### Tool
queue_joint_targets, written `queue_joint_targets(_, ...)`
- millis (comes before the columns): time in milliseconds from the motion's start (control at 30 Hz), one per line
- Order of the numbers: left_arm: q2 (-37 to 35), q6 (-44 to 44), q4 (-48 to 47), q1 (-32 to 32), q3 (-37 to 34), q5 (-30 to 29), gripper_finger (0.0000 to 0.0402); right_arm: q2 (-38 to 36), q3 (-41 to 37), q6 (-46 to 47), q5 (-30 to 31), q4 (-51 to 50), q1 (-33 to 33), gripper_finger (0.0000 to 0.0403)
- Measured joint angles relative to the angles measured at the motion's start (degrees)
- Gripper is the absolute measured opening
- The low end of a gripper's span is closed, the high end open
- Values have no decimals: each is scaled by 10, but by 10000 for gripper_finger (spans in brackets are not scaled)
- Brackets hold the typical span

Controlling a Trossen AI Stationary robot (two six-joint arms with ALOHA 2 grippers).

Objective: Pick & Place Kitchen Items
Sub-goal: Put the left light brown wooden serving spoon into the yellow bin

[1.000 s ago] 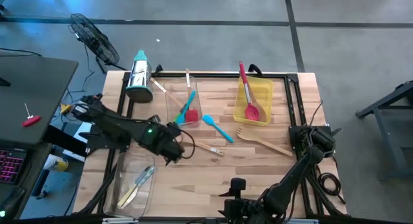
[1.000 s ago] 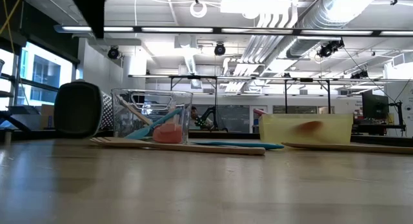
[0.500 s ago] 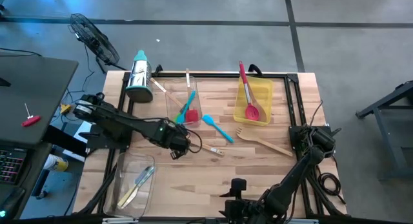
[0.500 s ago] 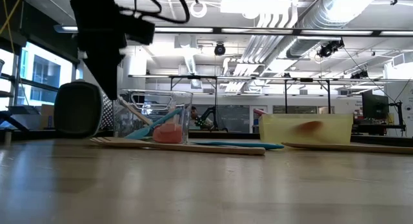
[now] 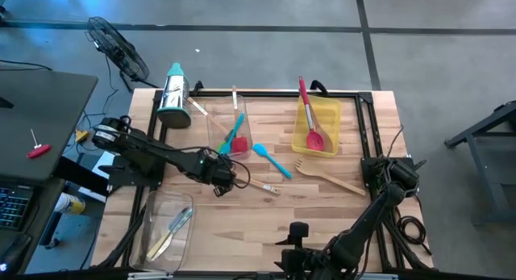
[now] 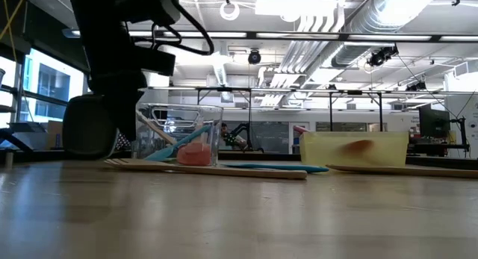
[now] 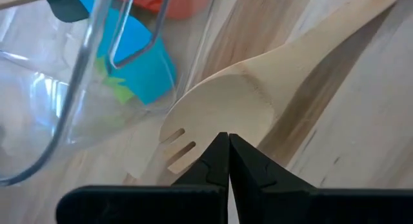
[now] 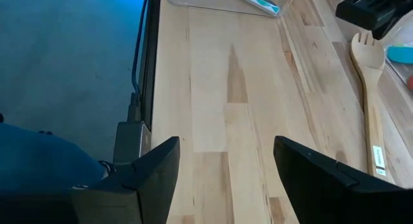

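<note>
A pale wooden fork (image 5: 256,184) lies flat mid-table. A second wooden fork (image 5: 329,177) lies to its right, a blue spatula (image 5: 272,161) between them. A red spatula (image 5: 309,117) leans in the yellow bin; more utensils (image 5: 234,135) fill the clear bin.

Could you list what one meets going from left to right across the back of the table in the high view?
Box grater → clear bin holding spatulas → blue spatula lying on the wood → yellow bin with the red spatula in it.
</note>
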Motion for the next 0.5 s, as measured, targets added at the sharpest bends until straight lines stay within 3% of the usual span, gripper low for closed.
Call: queue_joint_targets(500, 0, -20, 13, -2, -20, -15, 0, 0, 0, 0, 1, 0, -2, 243)
